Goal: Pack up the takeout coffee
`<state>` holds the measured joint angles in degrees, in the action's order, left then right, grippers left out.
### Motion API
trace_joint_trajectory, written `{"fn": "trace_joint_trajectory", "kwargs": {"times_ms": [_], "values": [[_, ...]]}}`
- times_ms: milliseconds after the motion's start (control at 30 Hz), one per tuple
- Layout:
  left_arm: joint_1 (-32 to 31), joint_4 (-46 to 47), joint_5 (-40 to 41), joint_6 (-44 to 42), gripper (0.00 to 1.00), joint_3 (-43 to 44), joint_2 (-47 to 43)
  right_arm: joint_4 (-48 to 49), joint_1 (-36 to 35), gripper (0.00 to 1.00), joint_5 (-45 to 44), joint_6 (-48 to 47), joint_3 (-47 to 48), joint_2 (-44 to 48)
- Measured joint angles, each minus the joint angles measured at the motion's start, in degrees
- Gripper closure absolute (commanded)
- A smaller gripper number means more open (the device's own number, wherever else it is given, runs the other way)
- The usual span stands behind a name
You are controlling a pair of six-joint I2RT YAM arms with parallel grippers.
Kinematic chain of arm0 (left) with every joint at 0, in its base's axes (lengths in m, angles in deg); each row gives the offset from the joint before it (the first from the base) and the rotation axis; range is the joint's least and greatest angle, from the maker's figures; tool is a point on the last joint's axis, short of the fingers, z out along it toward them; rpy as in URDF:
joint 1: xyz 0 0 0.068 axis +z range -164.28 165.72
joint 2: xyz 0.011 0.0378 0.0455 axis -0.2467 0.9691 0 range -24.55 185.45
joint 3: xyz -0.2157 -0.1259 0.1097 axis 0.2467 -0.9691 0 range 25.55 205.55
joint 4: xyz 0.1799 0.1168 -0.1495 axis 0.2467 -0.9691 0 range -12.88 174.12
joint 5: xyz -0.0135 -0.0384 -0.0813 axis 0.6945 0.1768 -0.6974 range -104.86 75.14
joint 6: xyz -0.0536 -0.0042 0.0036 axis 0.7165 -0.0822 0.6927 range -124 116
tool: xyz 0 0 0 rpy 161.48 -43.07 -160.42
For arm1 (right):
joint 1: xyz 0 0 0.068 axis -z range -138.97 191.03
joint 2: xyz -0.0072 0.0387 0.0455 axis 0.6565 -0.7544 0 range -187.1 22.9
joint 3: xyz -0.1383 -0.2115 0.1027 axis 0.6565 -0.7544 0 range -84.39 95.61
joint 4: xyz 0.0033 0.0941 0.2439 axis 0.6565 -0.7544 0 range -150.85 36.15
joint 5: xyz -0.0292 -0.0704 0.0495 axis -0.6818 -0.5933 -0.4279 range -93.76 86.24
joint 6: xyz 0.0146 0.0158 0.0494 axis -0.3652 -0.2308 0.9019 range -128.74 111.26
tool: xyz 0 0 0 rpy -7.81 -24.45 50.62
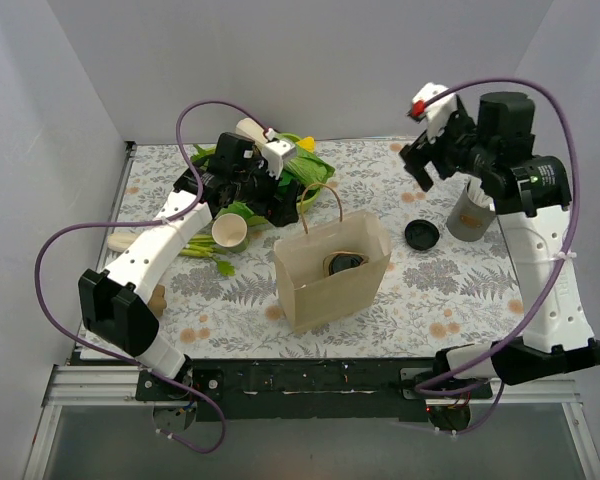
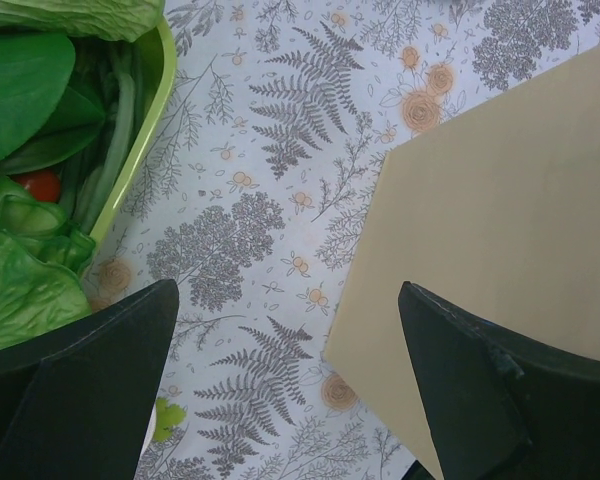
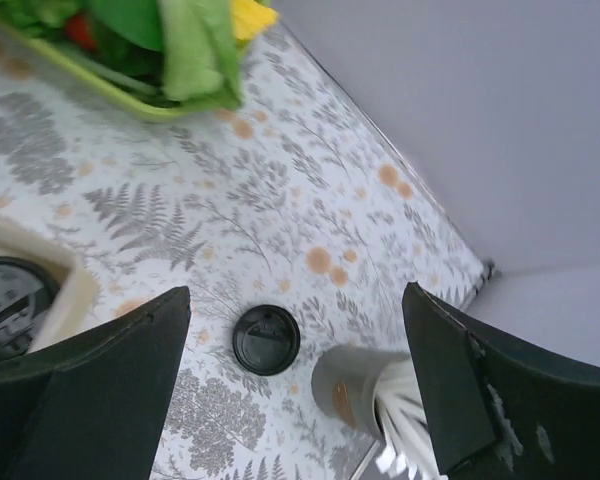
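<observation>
The coffee (image 1: 347, 263) stands inside the bag (image 1: 310, 290), black lid on top, but the packing isn't done and I judge a straw is left. Both grippers are empty with jaws wide apart: the left gripper (image 2: 288, 300) just behind the bag, the right gripper (image 3: 295, 295) farther back, above a spare lid (image 3: 266, 340).

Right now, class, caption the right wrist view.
Open right gripper framing a loose black lid beside the grey straw cup.

- White shells, black joints on left arm (image 1: 155, 245) and right arm (image 1: 545, 280).
- Purple cables (image 1: 38, 268) looping from bases.
- Black, wedge-shaped gripper fingers (image 2: 90, 390).
- Red patch (image 1: 417, 105) on right wrist.
</observation>
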<state>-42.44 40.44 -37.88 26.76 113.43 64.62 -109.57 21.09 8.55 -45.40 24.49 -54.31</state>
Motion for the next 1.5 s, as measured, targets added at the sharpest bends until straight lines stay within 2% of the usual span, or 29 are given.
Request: {"fn": "trace_joint_trajectory", "kwargs": {"times_ms": [200,400,500,867,1033,1300,1500], "values": [[0.9,0.3,-0.1,1.2,0.06,1.7,0.0,4.8,18.4,0.29,1.9,11.2,-4.4,-1.4],[0.9,0.4,-0.2,1.4,0.06,2.1,0.0,5.4,28.3,0.39,2.4,16.2,-7.0,-7.0],[0.9,0.4,-0.2,1.4,0.06,2.1,0.0,5.3,31.1,0.41,2.4,17.3,-7.1,-9.3],[0.9,0.4,-0.2,1.2,0.06,2.1,0.0,7.7,33.8,0.47,1.8,17.1,-8.2,-10.4],[0.9,0.4,-0.5,1.1,0.06,2.1,-0.1,9.7,33.8,0.54,1.7,15.8,-8.4,-13.8],[1.0,0.4,-0.6,1.0,0.06,2.1,-0.1,11.0,33.8,0.46,2.9,15.5,-5.4,-22.8],[1.0,0.2,-0.6,1.0,0.06,2.6,0.1,12.5,33.7,0.46,1.9,15.5,-3.3,-25.4]]}}
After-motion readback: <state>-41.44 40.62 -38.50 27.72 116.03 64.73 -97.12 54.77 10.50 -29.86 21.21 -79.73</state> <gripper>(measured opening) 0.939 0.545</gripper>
